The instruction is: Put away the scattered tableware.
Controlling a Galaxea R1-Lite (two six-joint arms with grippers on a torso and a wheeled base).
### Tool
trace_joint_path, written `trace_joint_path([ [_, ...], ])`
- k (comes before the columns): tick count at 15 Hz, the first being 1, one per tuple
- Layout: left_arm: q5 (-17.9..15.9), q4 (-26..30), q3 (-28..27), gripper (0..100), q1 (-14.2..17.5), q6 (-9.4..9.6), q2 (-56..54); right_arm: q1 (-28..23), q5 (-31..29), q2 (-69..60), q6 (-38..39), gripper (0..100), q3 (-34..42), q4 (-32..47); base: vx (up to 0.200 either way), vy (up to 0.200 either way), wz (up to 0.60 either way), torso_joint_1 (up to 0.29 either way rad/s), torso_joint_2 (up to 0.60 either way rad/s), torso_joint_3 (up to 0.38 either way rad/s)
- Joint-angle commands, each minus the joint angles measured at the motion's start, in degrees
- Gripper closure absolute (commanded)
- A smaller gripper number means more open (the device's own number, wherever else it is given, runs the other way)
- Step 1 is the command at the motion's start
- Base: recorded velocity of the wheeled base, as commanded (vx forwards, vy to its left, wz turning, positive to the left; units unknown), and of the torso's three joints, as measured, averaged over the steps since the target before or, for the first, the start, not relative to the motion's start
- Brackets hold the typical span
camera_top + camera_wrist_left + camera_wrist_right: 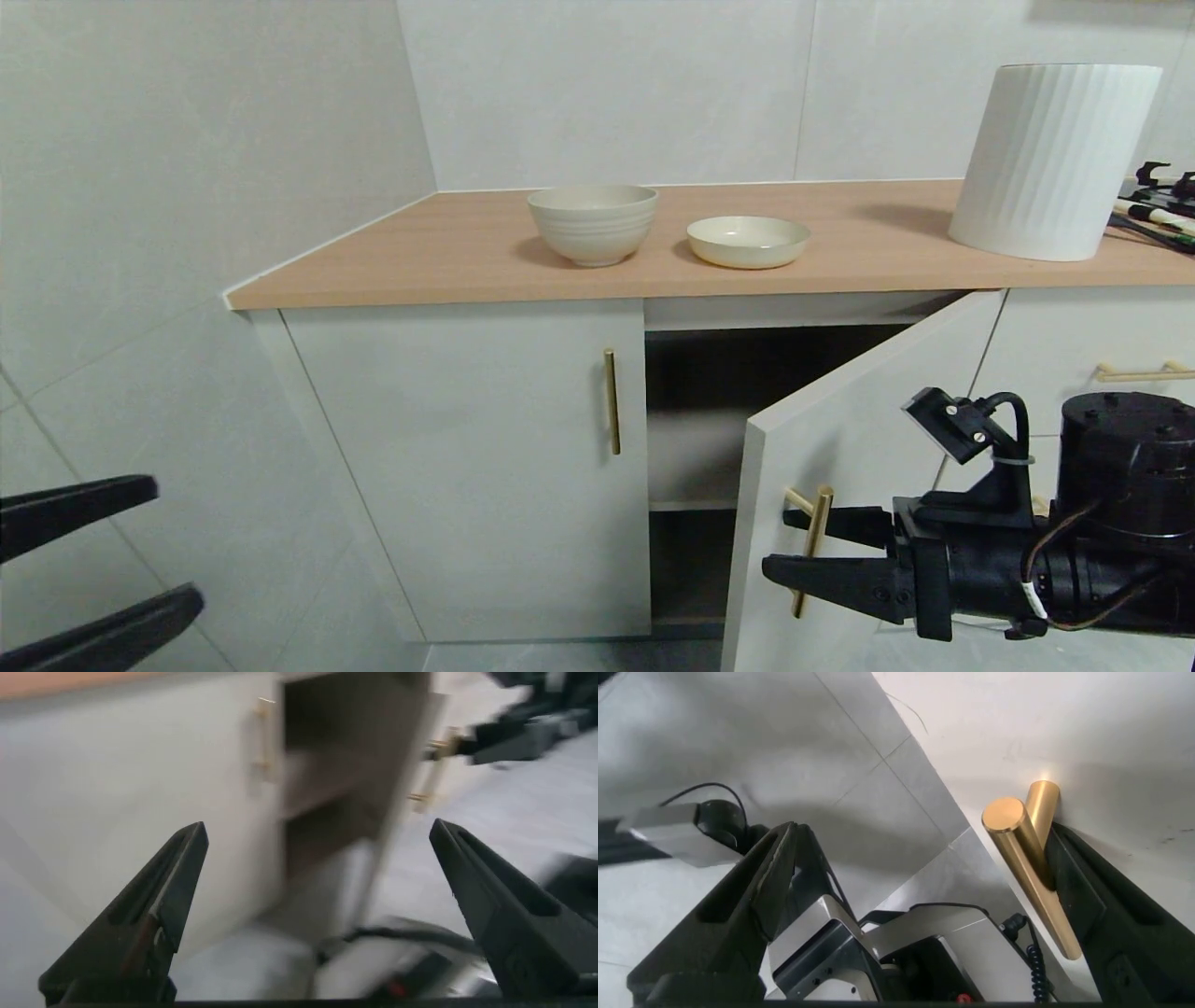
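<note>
Pale tiles line the walls around a wood-topped counter [840,252] with white cabinets beneath. 2 pieces of tableware stand toward the counter's left end, about midway between its front edge and the back wall. The first is a deep cream bowl [592,222] with faint ridges round its outside. To its right is a shallow cream dish [748,241], plain and low-rimmed. They are near each other but apart, and both stand upright.

A tall white ribbed container [1055,159] stands toward the counter's right end, with some dark utensils [1153,210] beside it at the right edge.

Below, the closed door [467,467] sits on the left, and the open door [840,448] next to it is swung outward, showing a shelf [691,504] inside.

The right gripper [780,543] is at the open door's gold handle [810,546]. Its fingers are apart, 1 on each side of the bar, not clamped. The left gripper [177,541] hangs low before the left wall, well away from the counter, its fingers spread wide.
</note>
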Motion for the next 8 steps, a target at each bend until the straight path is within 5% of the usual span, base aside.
trace_joint_path([
  [1, -1.96, -3.72, -3.06, 0, -4.65, -0.71, 16.3, 0.03, -0.02, 0.12, 0.1, 0, 0.1, 0.09, 0.0, 0.0, 0.0, 0.0, 0.0, 0.0],
  [7, -1.25, -19.8, -3.23, 0, -14.14, -1.06, 38.62, 0.12, 0.07, 0.12, 0.1, 0, 0.19, 0.09, 0.0, 0.0, 0.0, 0.0, 0.0, 0.0],
  [8, -0.99, -22.62, -3.23, 0, -15.54, -2.56, 41.52, 0.12, 0.07, 0.12, 0.1, 0, 0.19, 0.09, 0.0, 0.0, 0.0, 0.0, 0.0, 0.0],
])
